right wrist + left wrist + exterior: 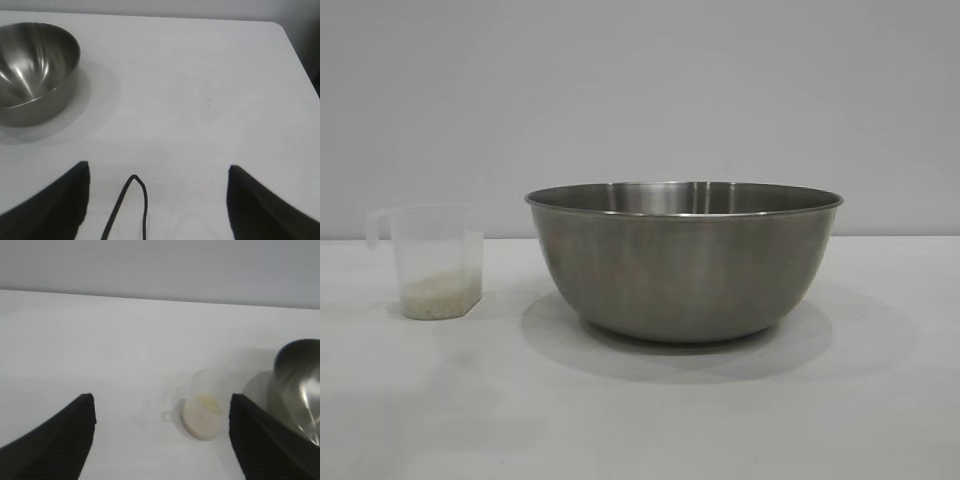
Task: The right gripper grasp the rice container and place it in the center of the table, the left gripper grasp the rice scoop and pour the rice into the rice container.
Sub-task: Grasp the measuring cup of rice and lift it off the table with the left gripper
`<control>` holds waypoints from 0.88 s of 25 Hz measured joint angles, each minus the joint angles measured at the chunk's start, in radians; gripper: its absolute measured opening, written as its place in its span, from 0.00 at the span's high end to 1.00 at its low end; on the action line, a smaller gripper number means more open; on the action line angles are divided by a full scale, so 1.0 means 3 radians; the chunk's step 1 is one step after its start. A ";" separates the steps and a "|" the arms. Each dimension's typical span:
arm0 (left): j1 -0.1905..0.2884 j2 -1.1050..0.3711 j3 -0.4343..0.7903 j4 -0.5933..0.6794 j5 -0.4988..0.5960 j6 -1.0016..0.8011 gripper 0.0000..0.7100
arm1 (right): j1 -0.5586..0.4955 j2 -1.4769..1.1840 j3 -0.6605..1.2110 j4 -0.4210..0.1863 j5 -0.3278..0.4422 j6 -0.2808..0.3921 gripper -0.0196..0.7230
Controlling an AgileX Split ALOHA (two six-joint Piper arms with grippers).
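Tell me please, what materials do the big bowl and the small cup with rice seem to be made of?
The rice container looks like brushed stainless steel: grey, with soft streaky reflections and a thin rolled rim. The rice scoop seems to be frosted translucent plastic: the pale rice at its bottom shows through the wall, and its loop handle looks moulded in one piece.

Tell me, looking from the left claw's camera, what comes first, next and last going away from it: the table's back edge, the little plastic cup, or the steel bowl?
From the open left gripper:
1. Rice scoop, straight ahead between the fingers.
2. Rice container, beyond, toward the right arm's side.
3. Table's back edge, farthest.
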 joint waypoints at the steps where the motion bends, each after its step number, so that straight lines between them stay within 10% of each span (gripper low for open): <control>1: 0.0000 0.0000 0.0043 0.0007 -0.0095 -0.0032 0.26 | 0.0000 0.0000 0.0000 0.0000 0.0000 0.0000 0.26; 10: 0.0000 0.0506 0.0487 0.1162 -0.1318 -0.0888 0.26 | 0.0000 0.0000 0.0000 0.0000 0.0000 0.0000 0.26; 22: 0.0000 0.1647 0.0590 0.1338 -0.2638 -0.0957 0.26 | 0.0000 0.0000 0.0000 0.0000 0.0000 0.0000 0.26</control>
